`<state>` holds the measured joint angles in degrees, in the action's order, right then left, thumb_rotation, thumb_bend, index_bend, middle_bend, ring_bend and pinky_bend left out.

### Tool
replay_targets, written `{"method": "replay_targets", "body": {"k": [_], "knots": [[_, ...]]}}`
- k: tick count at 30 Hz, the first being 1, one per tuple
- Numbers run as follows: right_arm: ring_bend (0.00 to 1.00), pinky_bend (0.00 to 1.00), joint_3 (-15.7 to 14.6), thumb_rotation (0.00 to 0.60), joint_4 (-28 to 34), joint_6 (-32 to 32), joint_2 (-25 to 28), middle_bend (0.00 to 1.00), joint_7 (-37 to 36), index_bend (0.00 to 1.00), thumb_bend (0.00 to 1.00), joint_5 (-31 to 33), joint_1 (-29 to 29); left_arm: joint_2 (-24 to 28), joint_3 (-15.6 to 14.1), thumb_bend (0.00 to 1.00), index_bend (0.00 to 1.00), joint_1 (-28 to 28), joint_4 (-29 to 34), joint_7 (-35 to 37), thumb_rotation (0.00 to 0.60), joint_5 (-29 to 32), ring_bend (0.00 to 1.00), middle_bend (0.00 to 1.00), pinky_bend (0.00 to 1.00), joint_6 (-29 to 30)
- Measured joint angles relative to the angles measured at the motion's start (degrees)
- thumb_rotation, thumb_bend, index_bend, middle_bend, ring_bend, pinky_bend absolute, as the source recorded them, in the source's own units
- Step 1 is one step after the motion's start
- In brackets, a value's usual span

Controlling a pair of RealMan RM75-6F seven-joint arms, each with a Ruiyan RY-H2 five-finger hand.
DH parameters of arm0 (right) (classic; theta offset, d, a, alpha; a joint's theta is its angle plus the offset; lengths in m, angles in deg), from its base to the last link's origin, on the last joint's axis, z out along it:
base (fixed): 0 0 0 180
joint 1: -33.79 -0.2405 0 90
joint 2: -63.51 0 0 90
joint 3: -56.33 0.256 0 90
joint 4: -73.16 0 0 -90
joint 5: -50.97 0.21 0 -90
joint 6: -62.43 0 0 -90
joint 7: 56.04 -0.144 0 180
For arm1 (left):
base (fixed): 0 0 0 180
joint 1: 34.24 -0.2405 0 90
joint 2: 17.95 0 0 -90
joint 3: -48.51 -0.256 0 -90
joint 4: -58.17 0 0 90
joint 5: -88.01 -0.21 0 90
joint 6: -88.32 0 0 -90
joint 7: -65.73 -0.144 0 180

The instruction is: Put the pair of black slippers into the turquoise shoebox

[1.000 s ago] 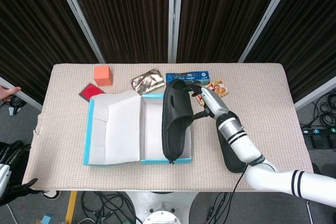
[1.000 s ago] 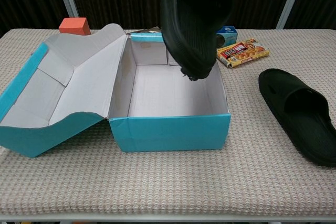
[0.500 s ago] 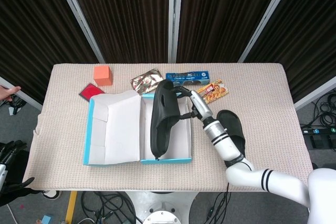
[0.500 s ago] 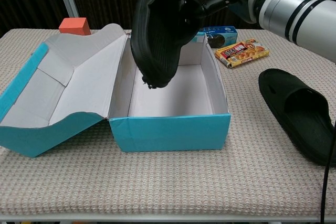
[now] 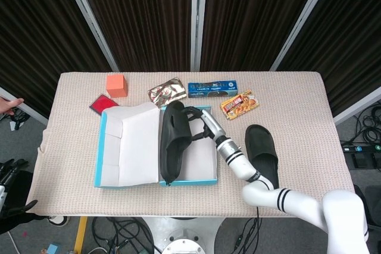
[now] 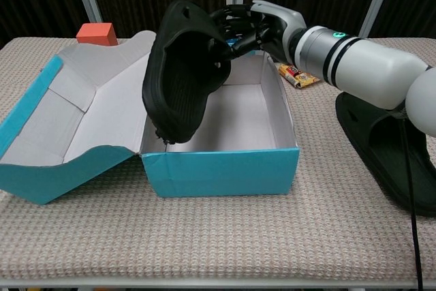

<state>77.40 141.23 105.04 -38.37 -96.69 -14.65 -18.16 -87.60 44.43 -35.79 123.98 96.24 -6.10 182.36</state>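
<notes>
Where fingers [image 6: 235, 32] clasp: ribbed slipper [image 6: 180, 73]

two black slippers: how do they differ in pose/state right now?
The black slipper gripped by the right hand is lifted and tipped steeply on edge, its lower end dipping into the open turquoise cardboard shoebox; the other black slipper lies flat, sole down, on the beige woven tablecloth to the right of the box, untouched. Both look the same open-toe black rubber style.
</notes>
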Motion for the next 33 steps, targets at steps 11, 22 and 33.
{"method": "replay_targets", "body": {"k": [11, 22, 33], "knots": [[0.20, 0.29, 1.9, 0.600, -6.1, -3.9, -4.0, 0.44, -0.5, 0.51, 0.06, -0.8, -3.9, -0.3, 0.3, 0.00, 0.13, -0.3, -2.1, 1.6, 0.600, 0.8, 0.03, 0.19, 0.10, -0.1], [0.20, 0.29, 2.4, 0.600, -11.2, -5.1, -7.3, 0.44, -0.5, 0.51, 0.08, -1.7, -5.6, -1.0, 0.3, 0.00, 0.13, -0.4, -4.2, 3.2, 0.600, 1.1, 0.03, 0.19, 0.10, -0.6], [0.20, 0.29, 1.0, 0.600, -16.6, -6.7, -9.3, 0.44, 0.0, 0.52, 0.08, -3.8, -7.0, -1.7, 0.3, 0.00, 0.13, -0.3, -5.5, 3.4, 0.600, 1.4, 0.03, 0.19, 0.10, -1.4]]}}
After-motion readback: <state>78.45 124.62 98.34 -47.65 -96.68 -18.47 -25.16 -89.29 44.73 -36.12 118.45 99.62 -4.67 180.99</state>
